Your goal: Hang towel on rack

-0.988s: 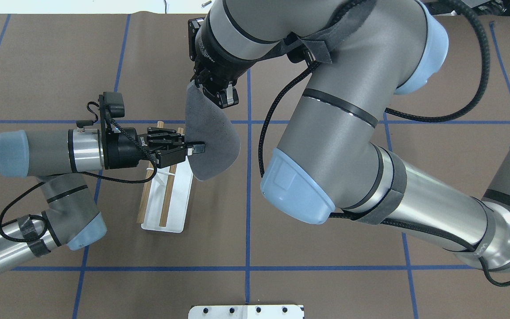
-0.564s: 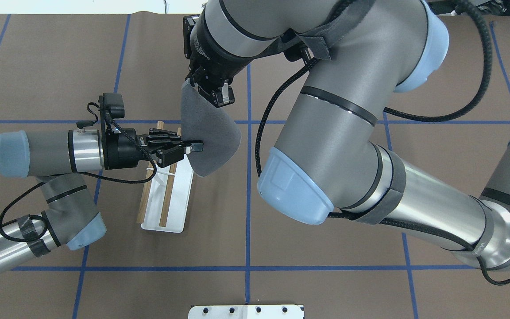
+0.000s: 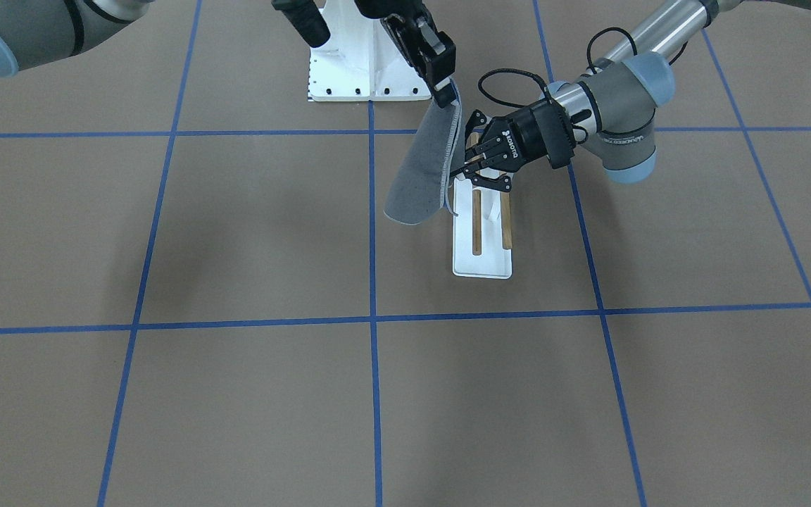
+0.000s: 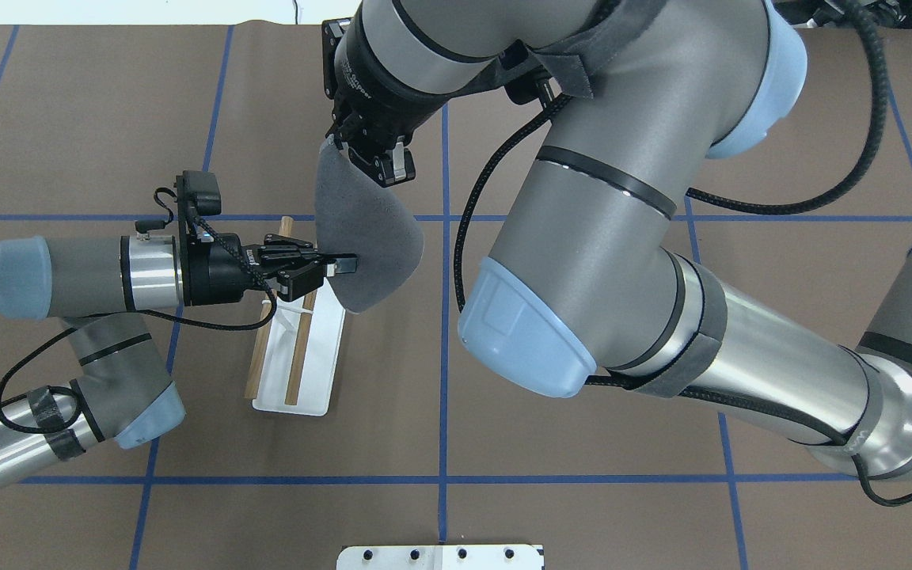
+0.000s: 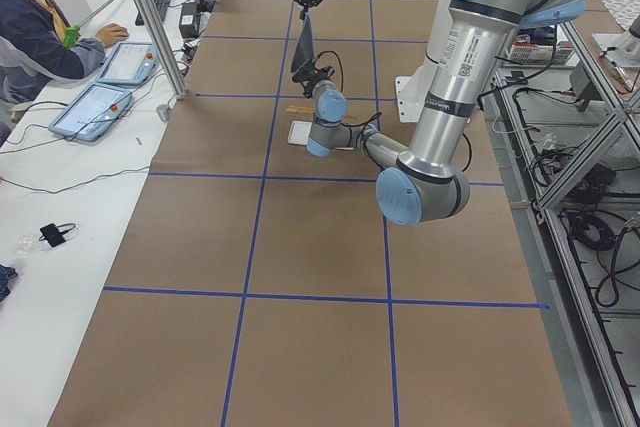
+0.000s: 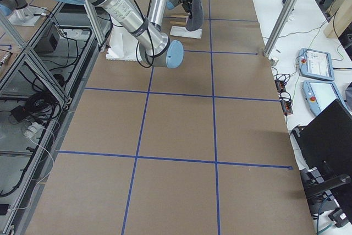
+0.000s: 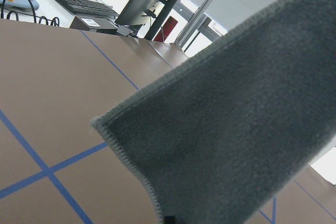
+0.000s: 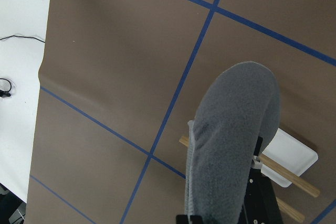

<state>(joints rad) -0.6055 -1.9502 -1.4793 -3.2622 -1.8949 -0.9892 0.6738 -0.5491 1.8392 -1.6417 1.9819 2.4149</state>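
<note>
The grey towel (image 4: 365,229) hangs in the air between both grippers, folded loosely, with its pale stitched edge showing in the front view (image 3: 419,176). My right gripper (image 4: 369,162) is shut on its top corner from above. My left gripper (image 4: 343,264) lies level and is shut on the towel's side edge. The rack (image 4: 309,372), a white base with two wooden bars, stands on the table just below and to the left of the towel; it also shows in the front view (image 3: 483,264) and the right wrist view (image 8: 294,153). The towel fills about half of the left wrist view (image 7: 236,119).
The brown table mat carries blue tape grid lines (image 4: 443,396). The white robot mount plate (image 4: 440,556) sits at the near edge. An operator (image 5: 30,17) with tablets sits at a side bench beyond the table's far edge.
Both grippers have moved the towel a little toward the view's left, closer over the rack. The right gripper also rose toward the far side. Both grips hold.
</note>
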